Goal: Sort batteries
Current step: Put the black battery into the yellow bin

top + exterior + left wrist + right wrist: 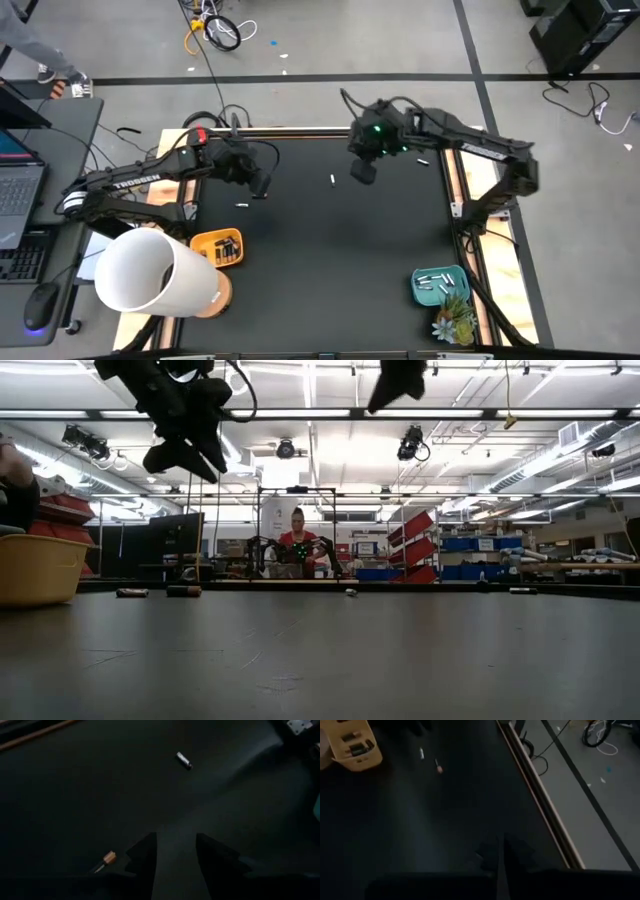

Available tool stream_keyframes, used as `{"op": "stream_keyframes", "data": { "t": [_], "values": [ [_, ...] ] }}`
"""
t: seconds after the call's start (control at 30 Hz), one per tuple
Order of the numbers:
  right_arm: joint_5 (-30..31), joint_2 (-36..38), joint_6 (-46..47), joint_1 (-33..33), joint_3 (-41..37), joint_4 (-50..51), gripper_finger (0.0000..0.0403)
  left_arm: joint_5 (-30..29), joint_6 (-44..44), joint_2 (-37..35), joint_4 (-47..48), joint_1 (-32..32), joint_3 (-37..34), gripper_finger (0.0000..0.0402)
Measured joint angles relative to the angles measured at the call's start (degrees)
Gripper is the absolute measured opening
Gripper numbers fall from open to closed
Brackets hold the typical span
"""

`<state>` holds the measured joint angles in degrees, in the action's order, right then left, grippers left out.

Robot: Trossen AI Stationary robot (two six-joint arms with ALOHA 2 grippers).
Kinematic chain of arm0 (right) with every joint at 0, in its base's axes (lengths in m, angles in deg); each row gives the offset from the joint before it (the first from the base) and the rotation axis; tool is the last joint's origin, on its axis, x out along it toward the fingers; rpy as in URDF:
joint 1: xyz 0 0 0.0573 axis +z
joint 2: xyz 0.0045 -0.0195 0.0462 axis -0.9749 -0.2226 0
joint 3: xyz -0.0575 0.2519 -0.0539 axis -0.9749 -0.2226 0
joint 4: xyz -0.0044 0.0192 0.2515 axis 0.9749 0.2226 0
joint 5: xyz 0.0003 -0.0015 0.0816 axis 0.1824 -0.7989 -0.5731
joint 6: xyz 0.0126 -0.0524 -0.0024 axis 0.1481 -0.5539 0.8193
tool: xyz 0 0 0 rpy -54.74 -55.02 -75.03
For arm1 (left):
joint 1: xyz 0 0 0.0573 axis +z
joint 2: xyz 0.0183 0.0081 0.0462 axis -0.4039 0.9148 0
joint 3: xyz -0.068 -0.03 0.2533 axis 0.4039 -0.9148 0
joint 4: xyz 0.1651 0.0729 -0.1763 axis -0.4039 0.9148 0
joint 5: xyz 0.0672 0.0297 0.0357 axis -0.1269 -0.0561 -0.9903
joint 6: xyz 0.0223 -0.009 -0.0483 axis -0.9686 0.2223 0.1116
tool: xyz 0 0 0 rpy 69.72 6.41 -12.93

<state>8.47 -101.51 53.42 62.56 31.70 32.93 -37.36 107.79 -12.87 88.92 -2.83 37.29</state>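
- Where the orange tray (pixel 218 249) serves as landmark, it sits at the left of the black matte surface (pixel 330 270), holding dark slim batteries.
- Left gripper (pixel 262 186) hovers beyond the tray, jaws apart and empty; a copper-ended battery (pixel 104 861) lies just beside them, its long axis diagonal.
- White battery (pixel 333 180) lies farther right, between both arms.
- Right gripper (pixel 363 171), jaws together, hangs nearest it.
- Teal tray (pixel 440 285) at far right holds pale cylinders.

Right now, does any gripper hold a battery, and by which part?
No. The left gripper is open and empty; the right gripper is shut on nothing.
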Motion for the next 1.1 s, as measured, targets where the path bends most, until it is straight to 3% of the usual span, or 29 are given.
{"op": "stream_keyframes", "data": {
  "t": [0.17, 0.33, 0.5, 0.73, 0.97, 1.1],
  "values": [
    [-3.2, 8.7, 2.3, 0.6, -18.0, -15.3, 0.0015, -1.5, -6.2, 0.0, -3.5, 0.0, -0.5, 0.0152],
    [-7.0, 14.1, 7.4, 1.6, -27.4, -20.6, 0.0013, -2.3, -1.8, 0.0, 3.0, 0.7, -0.6, 0.0152],
    [-6.4, 18.1, 7.5, 2.7, -30.7, -20.9, 0.0014, -3.6, -4.8, 0.0, 13.8, 0.7, -0.7, 0.0151],
    [-4.3, 20.8, 7.6, 2.7, -32.8, -20.9, 0.0013, -4.5, -20.9, 1.8, 15.7, 0.7, -0.7, 0.0154],
    [-4.3, 21.0, 10.6, 3.9, -33.8, -20.8, 0.0009, -0.9, -20.9, 3.8, 17.5, 0.3, -5.4, 0.0194],
    [-4.0, 20.9, 12.0, 5.2, -33.8, -21.0, 0.0009, -2.0, -19.8, 3.9, 19.2, -0.2, -7.3, 0.0211]
  ]
}}
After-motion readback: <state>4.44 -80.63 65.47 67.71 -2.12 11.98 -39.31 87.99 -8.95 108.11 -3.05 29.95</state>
